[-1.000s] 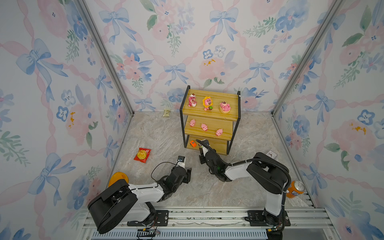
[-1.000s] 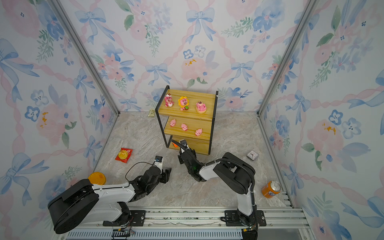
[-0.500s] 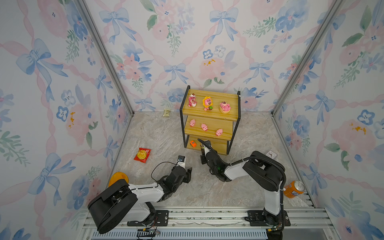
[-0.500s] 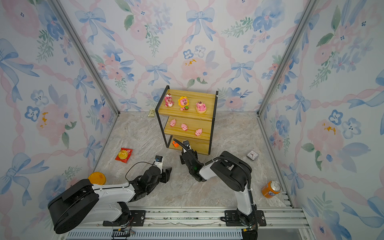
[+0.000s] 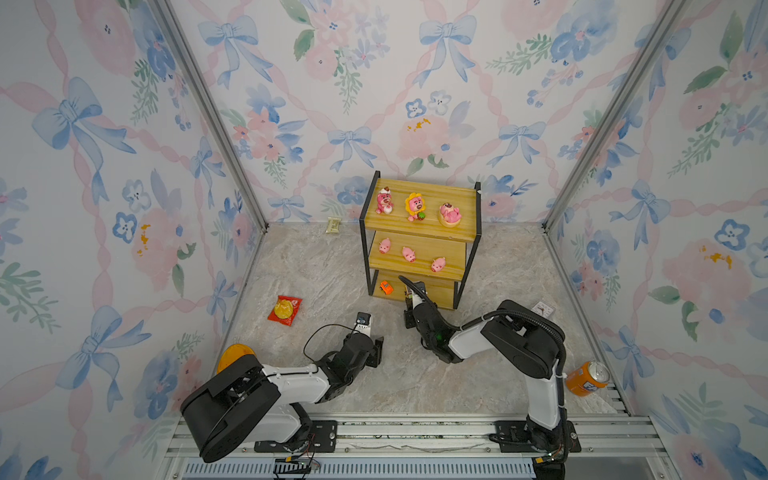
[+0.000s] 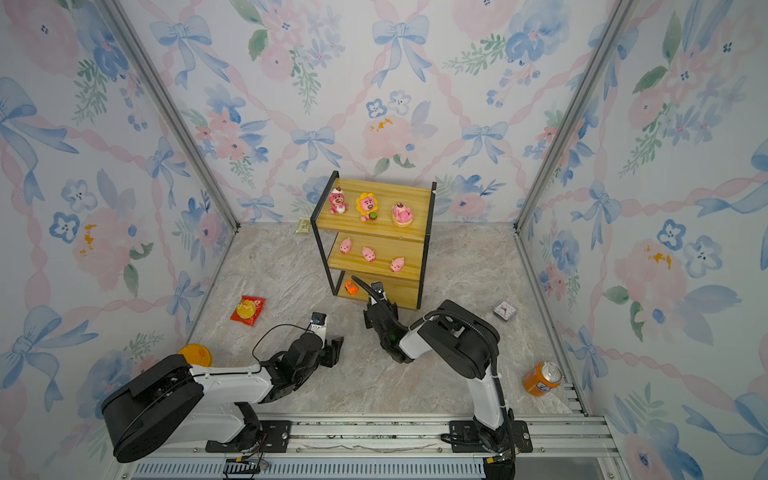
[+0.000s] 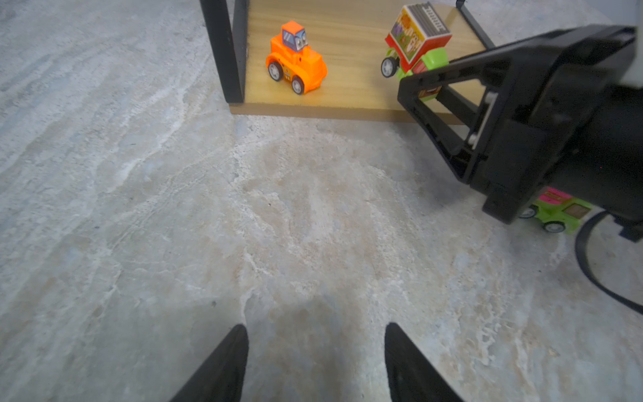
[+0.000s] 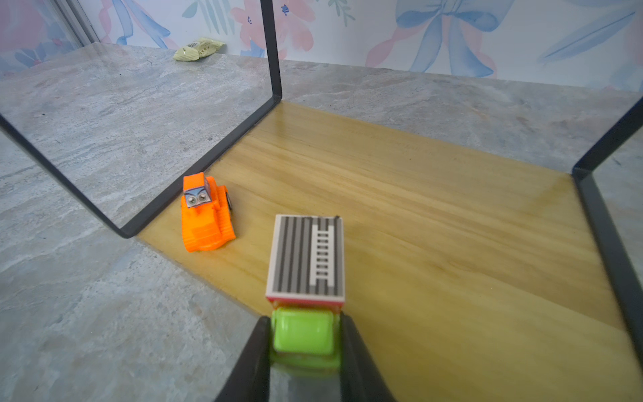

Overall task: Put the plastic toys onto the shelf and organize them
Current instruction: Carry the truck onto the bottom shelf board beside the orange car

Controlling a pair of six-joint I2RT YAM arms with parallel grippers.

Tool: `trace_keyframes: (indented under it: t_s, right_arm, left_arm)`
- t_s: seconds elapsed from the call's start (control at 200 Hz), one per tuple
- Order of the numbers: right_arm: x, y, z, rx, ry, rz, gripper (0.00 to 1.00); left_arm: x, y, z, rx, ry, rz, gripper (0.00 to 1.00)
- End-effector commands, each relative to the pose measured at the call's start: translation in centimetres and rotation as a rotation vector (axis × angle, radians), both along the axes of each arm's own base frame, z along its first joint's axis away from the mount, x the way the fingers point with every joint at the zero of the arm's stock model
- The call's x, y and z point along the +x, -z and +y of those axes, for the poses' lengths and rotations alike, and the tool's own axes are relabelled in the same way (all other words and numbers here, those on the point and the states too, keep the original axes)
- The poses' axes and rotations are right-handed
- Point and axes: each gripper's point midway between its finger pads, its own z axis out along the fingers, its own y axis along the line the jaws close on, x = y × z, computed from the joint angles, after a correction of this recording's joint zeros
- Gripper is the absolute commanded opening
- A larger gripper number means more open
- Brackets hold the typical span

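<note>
on the shelf (image 5: 424,230), 3 bears (image 5: 417,206) fill the top board, 3 pigs (image 5: 409,254) the middle, and the orange car (image 5: 386,287) sits on the bottom. right fingers (image 8: 254,358) clench the grey-roofed green car (image 8: 306,261) just above the bottom board's front edge. left fingers (image 7: 222,365) are spread and empty. the pink-green car (image 7: 556,212) waits on the desk (image 5: 332,266).

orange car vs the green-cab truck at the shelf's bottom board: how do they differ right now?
The orange car stands free on its wheels on the bottom board. The green-cab truck is clamped in the right gripper and tilted above the board. The orange car is one colour with cartoon eyes. The green-cab truck has a striped roof with a ladder. Both are small wheeled toys.
</note>
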Motion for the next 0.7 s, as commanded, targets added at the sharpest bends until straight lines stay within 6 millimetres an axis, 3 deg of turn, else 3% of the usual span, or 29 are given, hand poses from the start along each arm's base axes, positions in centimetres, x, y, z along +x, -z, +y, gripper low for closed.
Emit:
trace_keyframes:
  t_s: [0.0,0.695]
  right_arm:
    - [0.7,0.3,-0.5,0.024,0.028,0.0,0.21]
    - [1.6,1.4,0.3,0.002,-0.009,0.036,0.21]
  left_arm:
    - [0.4,-0.2,-0.3,0.005,0.014,-0.009,0.63]
    - [0.9,0.2,-0.7,0.009,0.017,0.001,0.63]
